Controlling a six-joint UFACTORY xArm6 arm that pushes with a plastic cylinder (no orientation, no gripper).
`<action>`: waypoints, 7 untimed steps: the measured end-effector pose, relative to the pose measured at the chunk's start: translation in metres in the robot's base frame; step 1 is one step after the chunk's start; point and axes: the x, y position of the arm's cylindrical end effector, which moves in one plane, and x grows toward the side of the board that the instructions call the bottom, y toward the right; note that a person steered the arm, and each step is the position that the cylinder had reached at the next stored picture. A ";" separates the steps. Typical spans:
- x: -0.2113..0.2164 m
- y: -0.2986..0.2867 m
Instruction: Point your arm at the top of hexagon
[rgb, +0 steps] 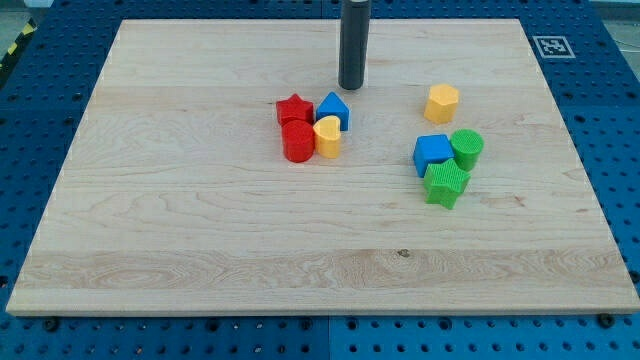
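Observation:
The yellow hexagon (441, 103) sits alone on the wooden board toward the view's upper right. My tip (350, 86) rests on the board well to the hexagon's left, a little higher in the view, and touches no block. Just below my tip lies a cluster: a red star (293, 109), a blue house-shaped block (333, 110), a red cylinder (298, 142) and a yellow heart (327, 137).
Below the hexagon stands a second cluster: a blue block (432, 153), a green cylinder (466, 148) and a green star-like block (446, 184). The wooden board (200, 230) lies on a blue pegboard table. A marker tag (551, 45) sits at the top right.

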 end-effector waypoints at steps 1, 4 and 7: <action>0.000 0.014; 0.000 0.037; 0.002 0.150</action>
